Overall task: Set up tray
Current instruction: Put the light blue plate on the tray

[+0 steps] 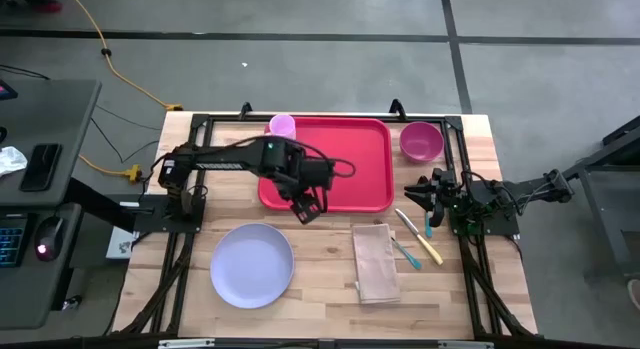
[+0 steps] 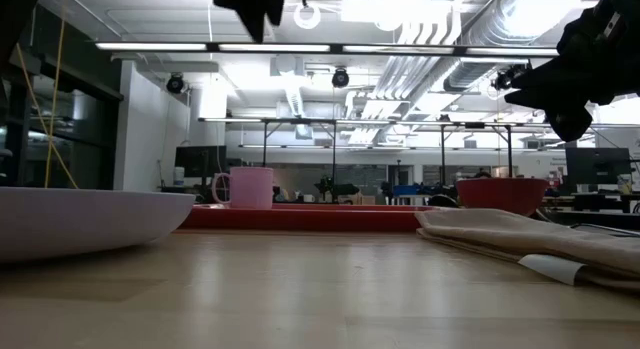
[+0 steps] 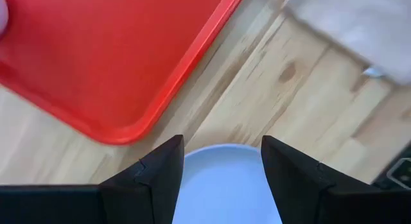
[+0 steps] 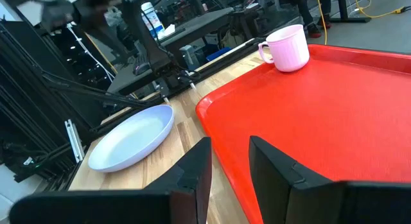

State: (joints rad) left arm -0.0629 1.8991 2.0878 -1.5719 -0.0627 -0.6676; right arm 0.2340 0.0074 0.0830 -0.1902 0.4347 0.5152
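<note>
My overhead view is evenly lit, with soft, faint shadows on the table; level with the tabletop, ceiling strip lights glare white and my arms show as dark silhouettes; near my left wrist the napkin blurs; the tray looks sharp and bright.
</note>
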